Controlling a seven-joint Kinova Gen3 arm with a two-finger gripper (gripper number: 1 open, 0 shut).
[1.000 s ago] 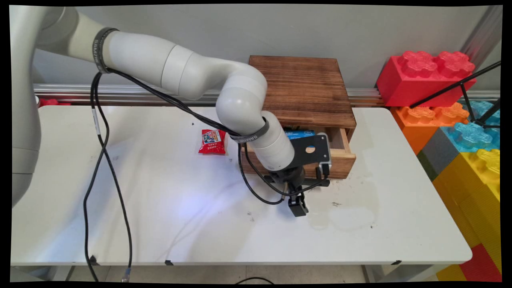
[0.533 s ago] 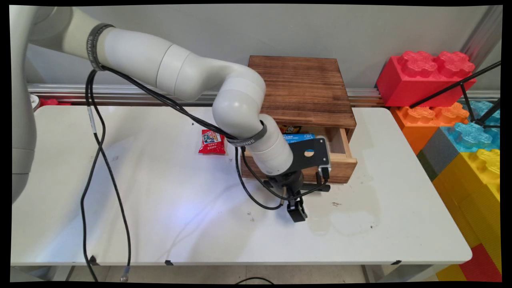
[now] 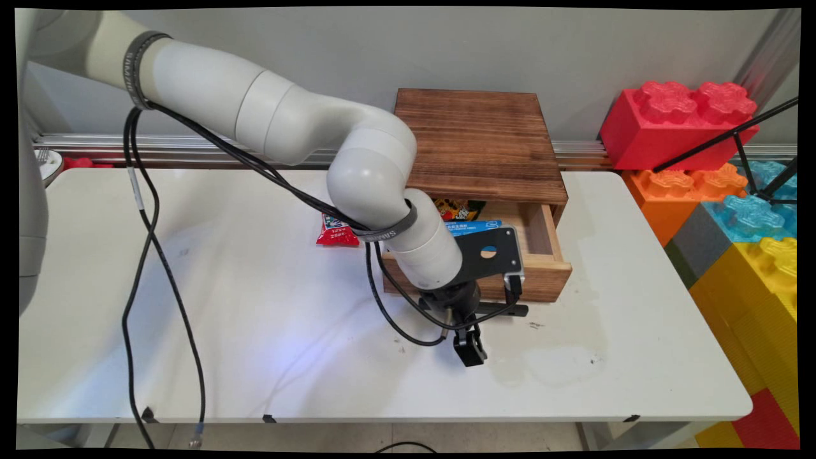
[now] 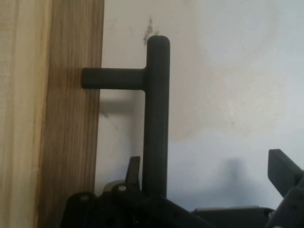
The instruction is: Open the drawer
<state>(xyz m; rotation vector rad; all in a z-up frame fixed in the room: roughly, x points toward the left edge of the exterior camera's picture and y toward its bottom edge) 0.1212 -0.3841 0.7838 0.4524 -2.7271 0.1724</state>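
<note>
Straddling drawer handle, hand agape.

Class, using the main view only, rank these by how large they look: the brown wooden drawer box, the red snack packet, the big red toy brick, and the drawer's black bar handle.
1. Brown wooden drawer box
2. Big red toy brick
3. Black bar handle, thin and partly hidden by the arm, and red snack packet, also partly hidden: too close to rank.
</note>
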